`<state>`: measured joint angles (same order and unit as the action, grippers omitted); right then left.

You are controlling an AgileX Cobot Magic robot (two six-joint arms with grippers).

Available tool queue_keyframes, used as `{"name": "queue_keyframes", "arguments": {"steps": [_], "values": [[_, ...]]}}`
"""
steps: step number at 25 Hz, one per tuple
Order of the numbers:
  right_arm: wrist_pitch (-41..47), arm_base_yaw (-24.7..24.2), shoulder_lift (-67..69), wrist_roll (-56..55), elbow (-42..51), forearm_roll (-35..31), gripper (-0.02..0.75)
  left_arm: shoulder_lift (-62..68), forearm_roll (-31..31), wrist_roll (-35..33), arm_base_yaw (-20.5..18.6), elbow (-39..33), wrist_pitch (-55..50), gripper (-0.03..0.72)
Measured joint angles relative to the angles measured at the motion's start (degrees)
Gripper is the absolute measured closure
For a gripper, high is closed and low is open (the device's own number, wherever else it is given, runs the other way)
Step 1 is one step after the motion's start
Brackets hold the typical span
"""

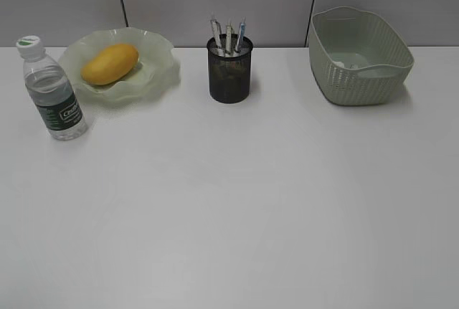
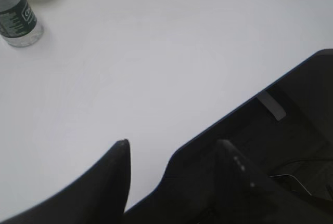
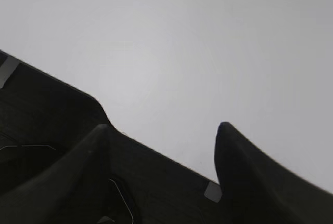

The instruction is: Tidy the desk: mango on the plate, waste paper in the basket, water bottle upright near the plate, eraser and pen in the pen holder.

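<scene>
The yellow-orange mango point(image 1: 109, 64) lies on the pale green ruffled plate point(image 1: 161, 72) at the back left of the desk point(image 1: 237, 201). Just left of the plate the water bottle point(image 1: 51, 90) point(image 2: 15, 18) stands upright, white cap on top. The black mesh pen holder point(image 1: 230, 71) stands at the back middle with pens point(image 1: 228, 36) sticking out of it; the eraser does not show. At the back right is the basket point(image 1: 358, 54), with something white, perhaps the waste paper point(image 1: 350, 64), low inside. My left gripper point(image 2: 173, 148) and right gripper point(image 3: 162, 130) hang open and empty over the desk's near edge, outside the exterior view.
A grey panelled wall runs behind the desk. In both wrist views a dark base and floor lie beyond the desk's near edge point(image 2: 244, 107) point(image 3: 156, 151).
</scene>
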<state>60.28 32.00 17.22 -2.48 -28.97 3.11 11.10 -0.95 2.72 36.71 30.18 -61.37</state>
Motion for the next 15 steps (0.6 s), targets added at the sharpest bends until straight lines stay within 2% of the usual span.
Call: {"name": "queue_keyframes", "arguments": {"steps": [15], "values": [[-0.17, 0.00, 0.00, 0.07, 0.00, -0.17, 0.240, 0.00, 0.00, 0.00, 0.00, 0.00, 0.06, 0.291]]}}
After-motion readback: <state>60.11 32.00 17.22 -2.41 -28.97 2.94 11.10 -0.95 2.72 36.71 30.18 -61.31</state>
